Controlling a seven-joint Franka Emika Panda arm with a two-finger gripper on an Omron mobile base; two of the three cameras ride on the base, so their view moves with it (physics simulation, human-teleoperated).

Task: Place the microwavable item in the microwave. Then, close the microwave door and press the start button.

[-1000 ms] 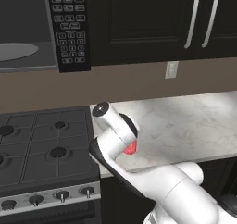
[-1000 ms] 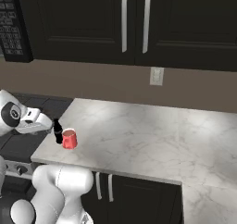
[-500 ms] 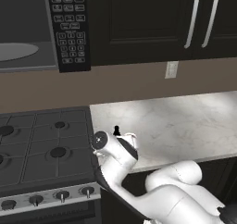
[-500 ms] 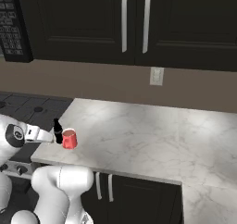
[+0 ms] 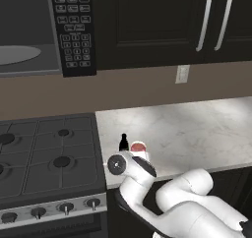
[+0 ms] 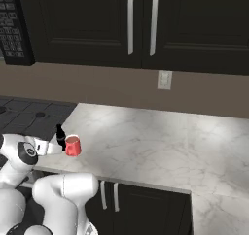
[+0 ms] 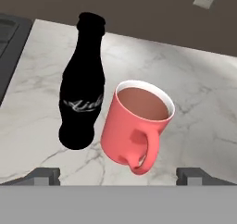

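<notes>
The red mug (image 7: 139,126) with a pale rim stands upright on the marble counter (image 7: 199,93), handle towards me, brown liquid inside. My gripper (image 7: 120,177) is open and level with the counter's front edge. Its fingertips (image 7: 44,176) are spread wide, just short of the mug and not touching it. In the right base view the gripper (image 6: 57,147) sits just left of the mug (image 6: 73,145). The microwave (image 5: 29,35) is up at the left with its grey interior and turntable plate (image 5: 15,55) exposed and its keypad (image 5: 71,30) at the right. The microwave door is out of view.
A black cola bottle (image 7: 83,89) stands right beside the mug, on its left in the hand view. The gas stove (image 5: 44,153) adjoins the counter's left edge. Dark cabinets (image 6: 141,25) with silver handles hang above; a wall outlet (image 6: 164,80) sits behind.
The arm has folded down from above the counter to the level of its front edge, bringing the hand low in front of the mug. Mug and bottle have not moved.
</notes>
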